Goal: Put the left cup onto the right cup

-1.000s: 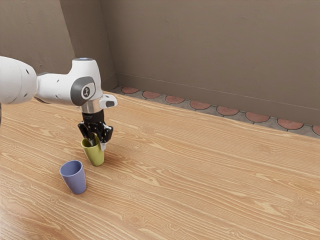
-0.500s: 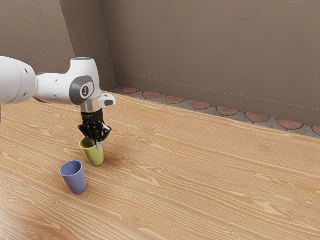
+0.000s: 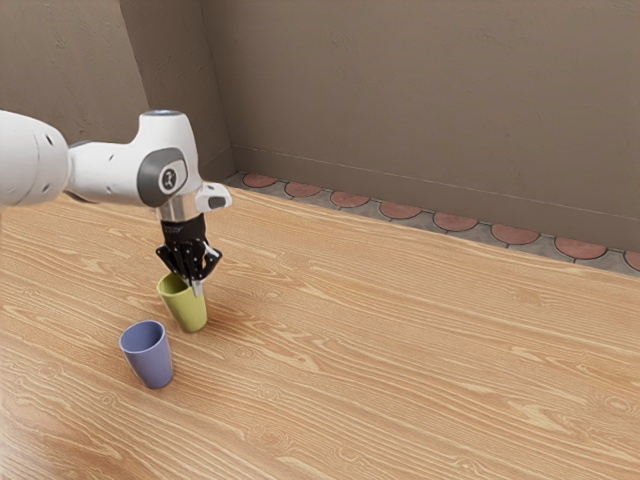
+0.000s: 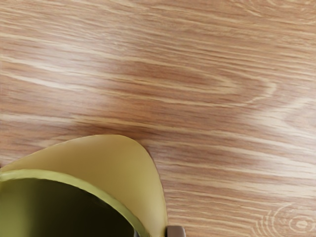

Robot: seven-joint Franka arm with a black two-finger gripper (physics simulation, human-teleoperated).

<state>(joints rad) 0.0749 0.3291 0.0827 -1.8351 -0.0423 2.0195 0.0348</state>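
While my gripper (image 3: 191, 274) pinches the rim of the green cup (image 3: 185, 308) — clenched on it — the blue cup (image 3: 147, 353) stands near it, apart, on the table (image 3: 400, 330)

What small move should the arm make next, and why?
Probably lift straight up. The fingers pinch the rim of the olive-green plastic cup, whose base sits at or near the wooden table, lower than the rim of the blue plastic cup it must go onto.

Olive-green cup (image 4: 113, 168) rim close below, wooden table (image 4: 207, 74) beneath
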